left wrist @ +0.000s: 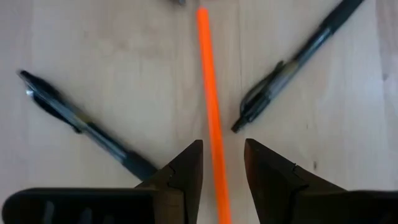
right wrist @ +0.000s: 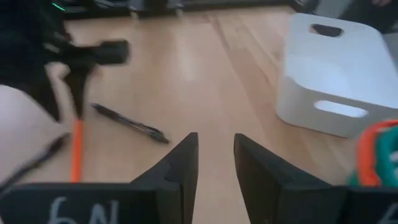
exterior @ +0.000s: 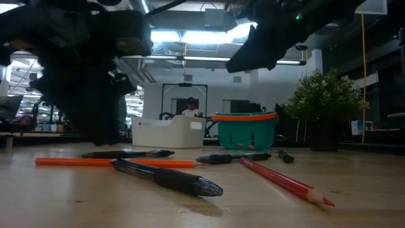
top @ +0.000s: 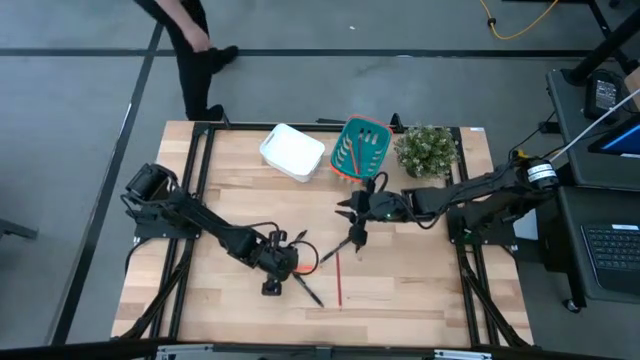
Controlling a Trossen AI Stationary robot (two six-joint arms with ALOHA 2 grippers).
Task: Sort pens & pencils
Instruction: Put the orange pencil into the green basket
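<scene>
An orange pencil (left wrist: pixel 210 93) lies flat on the wooden table, and my left gripper (left wrist: pixel 222 146) stands open just above it, pointing steeply down, one finger on each side and no touch that shows. Two black pens (left wrist: pixel 81 121) (left wrist: pixel 292 62) lie on either side of that pencil. A red pencil (top: pixel 340 280) lies a little toward the table's right, with another black pen (exterior: pixel 234 157) beyond it. My right gripper (right wrist: pixel 216 140) hovers open and empty above the table's middle (top: pixel 350 208).
A white bin (top: pixel 293 152), a teal basket (top: pixel 360 148) with an orange rim and a potted plant (top: pixel 427 150) stand along the far edge. Bare wood lies at the near left and near right. A person's legs (top: pixel 195 60) show beyond the table.
</scene>
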